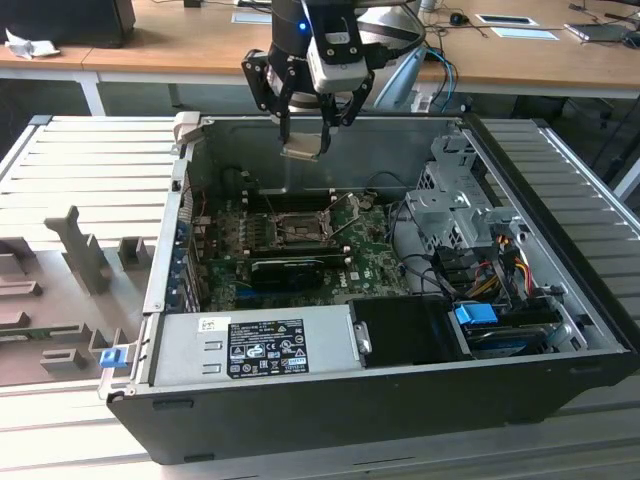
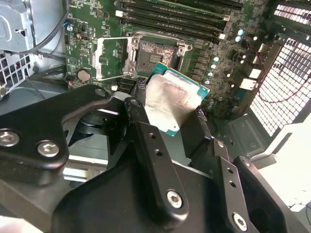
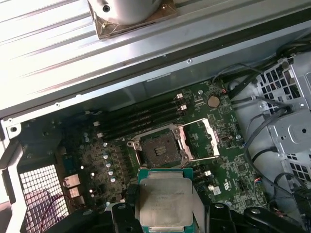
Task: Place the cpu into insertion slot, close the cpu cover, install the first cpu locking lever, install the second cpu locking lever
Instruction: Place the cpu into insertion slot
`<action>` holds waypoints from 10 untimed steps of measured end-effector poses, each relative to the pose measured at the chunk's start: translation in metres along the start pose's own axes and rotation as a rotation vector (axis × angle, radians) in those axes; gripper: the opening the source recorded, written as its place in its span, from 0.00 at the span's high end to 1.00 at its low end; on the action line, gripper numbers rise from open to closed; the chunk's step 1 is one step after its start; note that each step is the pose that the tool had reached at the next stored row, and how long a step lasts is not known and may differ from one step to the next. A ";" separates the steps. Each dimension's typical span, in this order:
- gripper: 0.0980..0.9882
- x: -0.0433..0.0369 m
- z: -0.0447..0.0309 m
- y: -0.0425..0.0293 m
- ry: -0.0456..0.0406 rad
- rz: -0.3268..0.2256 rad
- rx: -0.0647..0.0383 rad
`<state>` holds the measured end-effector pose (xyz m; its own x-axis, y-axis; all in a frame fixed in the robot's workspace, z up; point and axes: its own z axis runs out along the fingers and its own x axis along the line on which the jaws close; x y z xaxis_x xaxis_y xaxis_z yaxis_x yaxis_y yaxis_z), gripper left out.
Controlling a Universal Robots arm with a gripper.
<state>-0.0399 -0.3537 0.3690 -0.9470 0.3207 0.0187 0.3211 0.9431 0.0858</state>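
Pincer, black and two-fingered, hung clenched on the cpu, a small flat square chip with a dull silver-grey top. In the exterior view it was above the open dark metal computer case, well clear of the green motherboard, and the chip lay roughly level.

In the second wrist view the cpu turned its smeared metal top to the camera, with green edging showing and a black finger on each of two opposite sides. Being square, it showed no longer axis. Beyond it sat the square black insertion slot, its dark centre exposed, with the silver-grey window-frame cpu cover standing open beside it.

In the first wrist view the cpu hung near the insertion slot, its edges nearly in line with the slot's.
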 end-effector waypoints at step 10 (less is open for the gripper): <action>0.52 0.0000 0.0017 -0.0001 -0.0132 0.152 -0.003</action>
<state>-0.0399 -0.3537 0.3673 -0.8872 0.4611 0.0186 0.4609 0.8833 0.0857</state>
